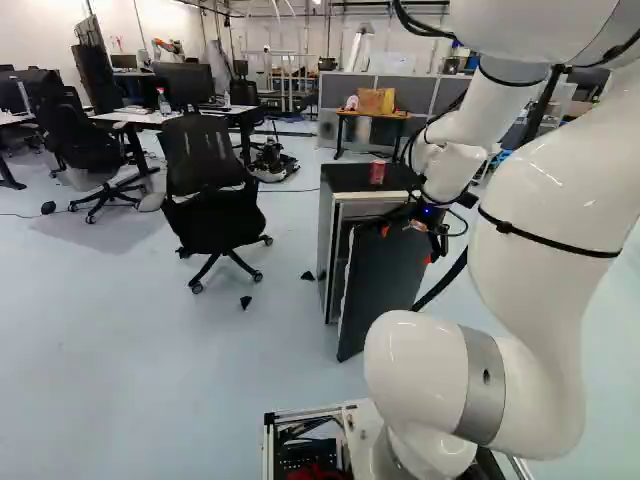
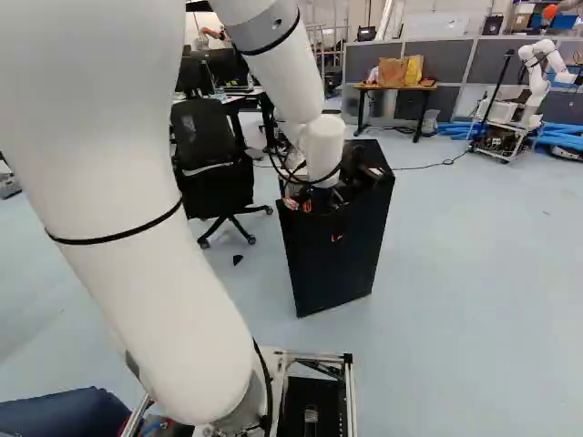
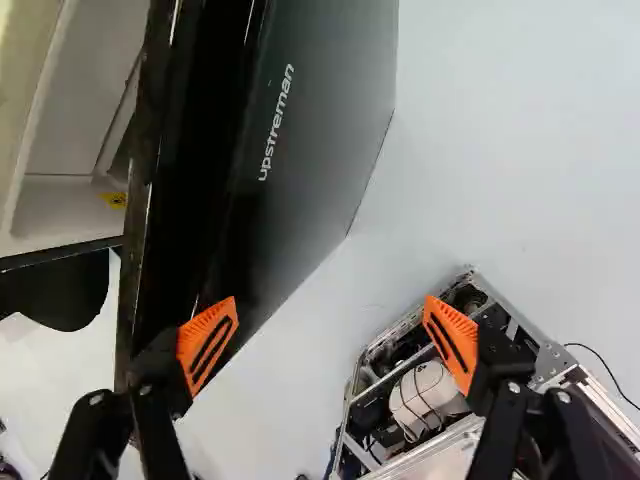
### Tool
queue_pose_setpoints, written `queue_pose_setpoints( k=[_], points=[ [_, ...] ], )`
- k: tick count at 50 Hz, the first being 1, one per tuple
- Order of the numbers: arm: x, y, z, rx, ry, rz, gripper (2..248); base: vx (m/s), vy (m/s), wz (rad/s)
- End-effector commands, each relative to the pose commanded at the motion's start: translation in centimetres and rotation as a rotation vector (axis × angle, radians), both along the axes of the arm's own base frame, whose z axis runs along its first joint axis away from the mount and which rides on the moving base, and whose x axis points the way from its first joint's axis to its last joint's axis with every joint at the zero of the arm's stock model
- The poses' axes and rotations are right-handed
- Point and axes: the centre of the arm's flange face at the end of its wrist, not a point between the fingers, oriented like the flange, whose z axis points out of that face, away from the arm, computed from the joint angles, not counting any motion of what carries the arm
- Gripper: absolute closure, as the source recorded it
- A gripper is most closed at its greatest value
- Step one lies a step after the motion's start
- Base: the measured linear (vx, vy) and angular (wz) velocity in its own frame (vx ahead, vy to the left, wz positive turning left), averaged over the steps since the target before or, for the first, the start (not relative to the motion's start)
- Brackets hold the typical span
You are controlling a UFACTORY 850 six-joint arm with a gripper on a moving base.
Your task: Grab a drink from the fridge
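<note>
Fridge [image 1: 326,235], door [image 1: 378,290] ajar. Red can [image 1: 377,173], upright on the fridge top. Tool [image 1: 407,244], beside the door; fingers apart, one pad [image 3: 207,345] overlapping the door's edge in the wrist view, contact cannot be told.

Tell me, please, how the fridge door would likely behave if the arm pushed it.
The door should stay stiff, as it looks a flat, thick panel. Standing ajar on the fridge, it would probably swing rather than slide or tip.

White arm [image 1: 560,200] bent ahead, orange-padded jaws wide apart
</note>
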Motion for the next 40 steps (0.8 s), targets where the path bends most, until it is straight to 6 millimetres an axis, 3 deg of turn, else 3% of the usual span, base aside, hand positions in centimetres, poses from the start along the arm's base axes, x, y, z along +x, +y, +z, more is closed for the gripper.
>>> queue_pose_setpoints(
  k=[40],
  points=[
    [3.2, 1.0, 0.0, -0.031, 0.003, 0.096, 3, 0.0, 0.0, 0.0]
  ],
)
